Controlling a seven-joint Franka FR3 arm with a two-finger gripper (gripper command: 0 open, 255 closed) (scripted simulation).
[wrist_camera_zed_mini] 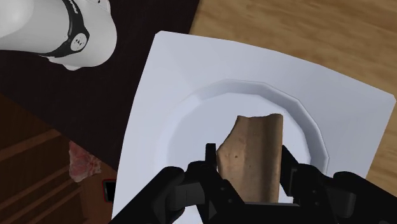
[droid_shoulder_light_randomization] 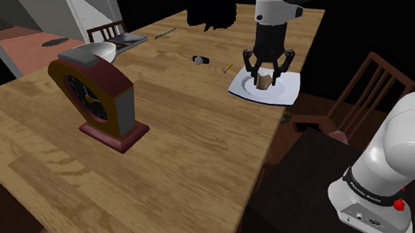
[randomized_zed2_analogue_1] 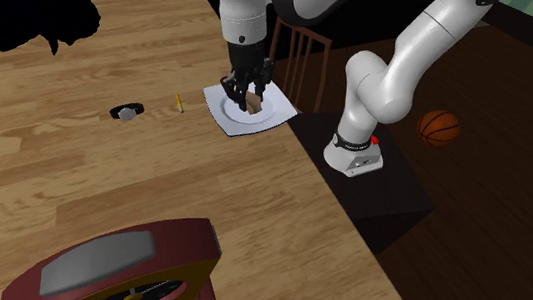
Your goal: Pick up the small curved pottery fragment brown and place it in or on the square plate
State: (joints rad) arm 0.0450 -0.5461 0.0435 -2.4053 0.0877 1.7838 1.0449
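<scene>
Grasping the brown shard (wrist_camera_zed_mini: 253, 143) just over the hollow of the white square plate (wrist_camera_zed_mini: 172, 83), toward two o'clock on the counter (droid_shoulder_light_randomization: 162, 139) in the shoulder view, the tool (wrist_camera_zed_mini: 248, 167) should, I think, go straight down and let go only at touch.

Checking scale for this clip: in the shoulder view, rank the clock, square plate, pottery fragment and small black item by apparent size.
1. clock, largest but nearest the camera
2. square plate
3. brown pottery fragment and small black item, too alike to rank
</scene>
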